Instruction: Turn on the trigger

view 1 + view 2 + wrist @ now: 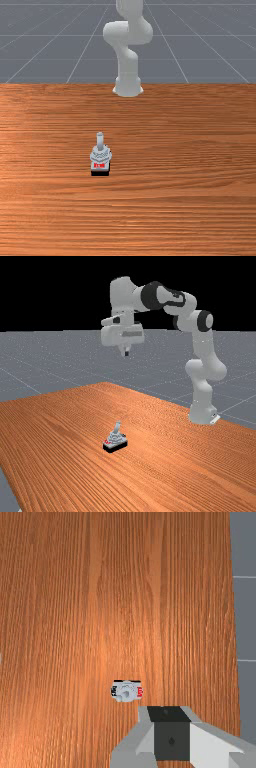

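Observation:
High above the table, the gripper (126, 353) hangs pointing down in the far view, its fingertips together with nothing seen between them. In the wrist view the gripper (171, 722) stands beside the small device, nearer its red-marked end. That device, the trigger (100, 155), is light grey with a black base, red marks on its front and an upright stick; it sits left of the middle in the front view. The far view has the trigger (116, 441) well below the gripper, a wide gap between them. From above, the trigger (127, 691) shows its rounded stick top.
The wooden table (185, 150) spreads around the trigger on all sides. The arm's base (128, 86) stands at the table's back edge in the front view. Grey floor (246, 622) lies past a table edge, on the side of the trigger's red-marked end.

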### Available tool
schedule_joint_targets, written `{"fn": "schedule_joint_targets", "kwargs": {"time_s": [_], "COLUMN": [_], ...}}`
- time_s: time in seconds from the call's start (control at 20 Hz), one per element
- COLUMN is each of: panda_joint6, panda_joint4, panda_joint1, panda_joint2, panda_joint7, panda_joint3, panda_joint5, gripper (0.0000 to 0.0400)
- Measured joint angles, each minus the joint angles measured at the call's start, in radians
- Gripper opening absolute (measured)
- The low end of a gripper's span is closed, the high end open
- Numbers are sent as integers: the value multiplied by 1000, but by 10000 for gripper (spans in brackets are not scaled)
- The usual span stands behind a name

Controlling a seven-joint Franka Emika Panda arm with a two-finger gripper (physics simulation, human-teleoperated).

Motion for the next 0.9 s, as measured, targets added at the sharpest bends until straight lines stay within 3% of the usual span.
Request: {"fn": "schedule_joint_targets", "kwargs": {"time_s": [0.05,0.2,0.3,0.35,0.4,0.45,0.55,0.6,0.65,0.9], "panda_joint6": [211,381,367,201,491,334,305,305,378,538], "panda_joint4": [-169,-282,-304,-202,-396,-304,-295,-315,-353,-475], "panda_joint1": [23,25,25,59,28,29,8,-17,35,43], "panda_joint2": [-90,-133,-125,-61,-147,-99,-75,-66,-74,-32], "panda_joint7": [33,33,33,107,43,39,-17,-82,175,230], "panda_joint3": [-7,-6,-6,-16,-7,-6,1,11,-17,-26], "panda_joint5": [-91,-91,-91,-255,-106,-103,5,127,-86,-89], "gripper": [0,0,0,0,0,0,0,0,0,0]}}
